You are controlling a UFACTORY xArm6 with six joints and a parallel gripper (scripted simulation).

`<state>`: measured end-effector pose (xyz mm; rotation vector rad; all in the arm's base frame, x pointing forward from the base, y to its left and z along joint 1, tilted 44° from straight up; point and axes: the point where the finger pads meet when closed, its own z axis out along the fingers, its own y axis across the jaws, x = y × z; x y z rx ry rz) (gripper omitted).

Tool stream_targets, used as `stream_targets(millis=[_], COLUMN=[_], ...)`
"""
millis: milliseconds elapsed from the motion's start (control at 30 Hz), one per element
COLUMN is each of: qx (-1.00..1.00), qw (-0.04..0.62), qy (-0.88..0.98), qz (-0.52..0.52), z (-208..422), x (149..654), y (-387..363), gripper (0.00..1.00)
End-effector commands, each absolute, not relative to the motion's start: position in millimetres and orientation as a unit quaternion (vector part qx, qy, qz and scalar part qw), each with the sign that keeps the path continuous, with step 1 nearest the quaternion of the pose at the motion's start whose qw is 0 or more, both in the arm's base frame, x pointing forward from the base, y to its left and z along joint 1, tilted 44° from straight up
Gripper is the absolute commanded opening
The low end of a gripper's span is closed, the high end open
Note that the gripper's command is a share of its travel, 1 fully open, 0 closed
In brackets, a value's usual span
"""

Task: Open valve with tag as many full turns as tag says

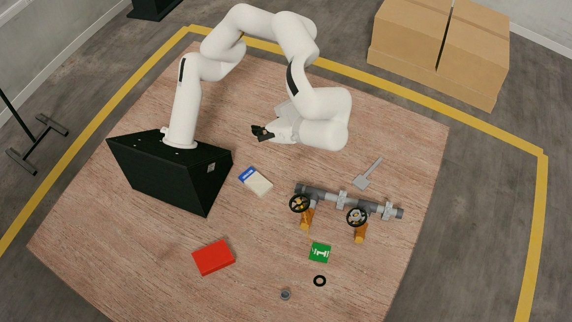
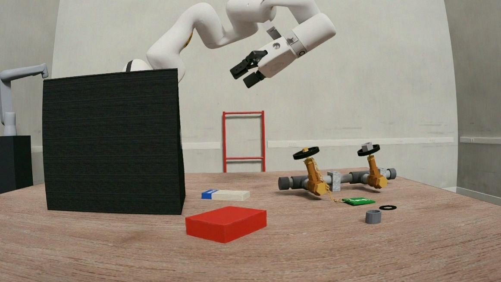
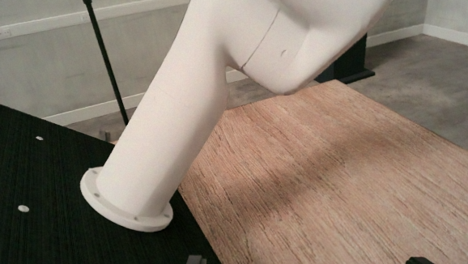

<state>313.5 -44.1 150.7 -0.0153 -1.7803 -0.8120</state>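
Note:
A grey pipe [image 1: 332,196] [image 2: 345,178] lies on the wooden board [image 1: 119,223] and carries two brass valves. The left valve [image 1: 301,204] [image 2: 305,153] has a black handwheel, and a gold chain [image 1: 307,226] [image 2: 327,190] runs from it to a green tag [image 1: 319,252] [image 2: 358,201] marked 1. The right valve [image 1: 353,221] [image 2: 368,151] has a black handwheel with a grey hub and no tag. My gripper [image 1: 257,133] [image 2: 246,72] is open and empty. It hangs high in the air, well back and left of the valves, pointing towards the arm's base. The wrist view shows only the arm's base and board.
The black base block [image 1: 168,172] [image 2: 112,139] [image 3: 44,194] stands at the left. A white and blue box [image 1: 255,181] [image 2: 225,195], a red block [image 1: 212,257] [image 2: 226,223], a grey cap [image 1: 284,294] [image 2: 373,216], a black ring [image 1: 318,277] [image 2: 387,206] and a grey scraper [image 1: 366,174] lie on the board.

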Motion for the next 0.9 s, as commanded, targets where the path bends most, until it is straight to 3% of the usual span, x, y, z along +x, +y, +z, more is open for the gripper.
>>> stream_targets(millis=[0,867], qx=[-0.049,-0.387], qw=[0.558,0.535], qy=[-0.764,-0.734], qz=[-0.320,-0.159], z=[141,68], x=[321,384], y=[-44,-39], gripper=[1.00,1.00])
